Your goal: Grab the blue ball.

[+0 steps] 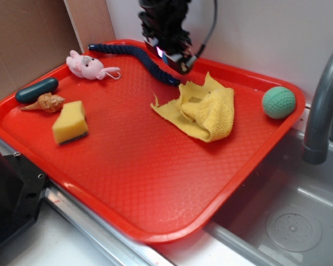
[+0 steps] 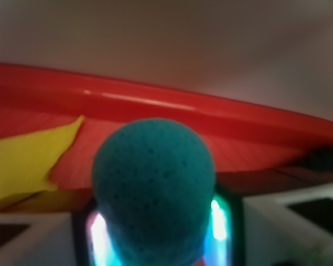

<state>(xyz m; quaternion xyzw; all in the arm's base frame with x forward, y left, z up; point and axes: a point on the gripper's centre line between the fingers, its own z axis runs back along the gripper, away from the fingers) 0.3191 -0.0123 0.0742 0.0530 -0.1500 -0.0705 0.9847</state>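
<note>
A large red tray (image 1: 155,183) sits beside a steel sink (image 1: 299,216) with a grey faucet (image 1: 322,105). At the tray's far edge, the robot's black claw (image 1: 175,52) hangs just above the surface. In the wrist view, the blue ball (image 2: 154,183) fills the space between the claw's lit fingers, which close on it from both sides. A crumpled yellow cloth (image 1: 202,108) lies just beside the claw. A dark blue rope (image 1: 133,55) curls along the back. Smaller items: yellow sponge (image 1: 70,122), green ball (image 1: 278,102), pink plush (image 1: 87,66), seashell (image 1: 44,102).
</note>
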